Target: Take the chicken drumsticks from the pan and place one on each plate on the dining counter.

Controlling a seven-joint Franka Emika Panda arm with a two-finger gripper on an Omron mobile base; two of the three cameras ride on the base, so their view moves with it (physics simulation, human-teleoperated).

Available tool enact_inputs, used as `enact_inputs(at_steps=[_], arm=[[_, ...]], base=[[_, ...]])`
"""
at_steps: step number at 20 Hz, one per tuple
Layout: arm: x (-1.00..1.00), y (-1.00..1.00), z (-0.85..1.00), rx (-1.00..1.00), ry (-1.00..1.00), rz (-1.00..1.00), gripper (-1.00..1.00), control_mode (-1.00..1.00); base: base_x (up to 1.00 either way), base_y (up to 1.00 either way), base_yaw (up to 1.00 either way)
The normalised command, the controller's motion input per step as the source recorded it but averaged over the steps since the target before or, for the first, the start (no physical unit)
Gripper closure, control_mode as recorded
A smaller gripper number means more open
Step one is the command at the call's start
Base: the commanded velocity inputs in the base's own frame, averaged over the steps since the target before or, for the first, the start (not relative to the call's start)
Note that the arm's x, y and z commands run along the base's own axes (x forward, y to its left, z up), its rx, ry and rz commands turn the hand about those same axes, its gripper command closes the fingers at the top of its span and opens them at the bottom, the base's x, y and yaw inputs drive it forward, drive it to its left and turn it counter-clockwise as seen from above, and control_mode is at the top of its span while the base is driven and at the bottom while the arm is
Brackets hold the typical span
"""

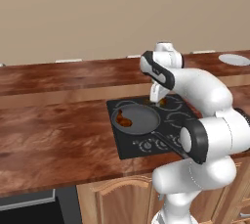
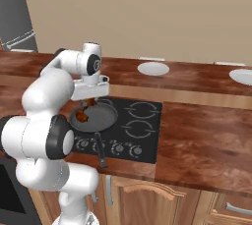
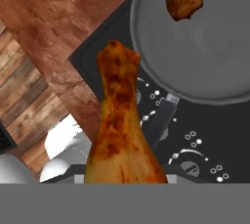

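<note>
The dining counter point(image 2: 197, 79), a long reddish-brown wooden top, runs across the back of the kitchen. In front of it sits a lower wood counter point(image 1: 53, 140) with a black stovetop point(image 2: 135, 121) set into it. Two white plates rest on the dining counter, well apart from each other: one plate point(image 2: 153, 68) lies behind the stovetop, and the second plate point(image 2: 243, 76) lies toward the far right edge.

The dark-grey pan point(image 1: 139, 119) sits on the stovetop with its long black handle point(image 2: 100, 151) pointing toward me, across the row of knobs. One chicken drumstick point(image 1: 123, 119) lies inside the pan, near its left rim in the left base view.

My pincer point(image 1: 158, 101) hangs just above the stovetop behind the pan, and it is pinching the other drumstick point(image 3: 120, 125). In the hand view that held drumstick rises from between my fingertips, thick end near me, narrower end pointing away, lifted clear of the pan.
</note>
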Motion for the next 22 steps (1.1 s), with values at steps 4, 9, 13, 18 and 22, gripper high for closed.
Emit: enact_inputs(at_steps=[4, 9, 13, 18, 22], arm=[[-0.11, -0.01, 0.05, 0.00, 0.07, 0.00, 1.00, -1.00], [-0.01, 0.00, 0.00, 0.00, 0.00, 0.00, 1.00, -1.00], [0.00, 0.00, 0.00, 0.00, 0.00, 0.00, 1.00, 1.00], [0.00, 0.00, 0.00, 0.00, 0.00, 0.00, 1.00, 1.00], [0.00, 0.00, 0.00, 0.00, 0.00, 0.00, 1.00, 1.00]], base=[[0.00, 0.00, 0.00], [0.00, 0.00, 0.00], [-0.42, -0.14, -0.09], [-0.59, -0.45, -0.33], [-0.50, -0.68, -0.24]])
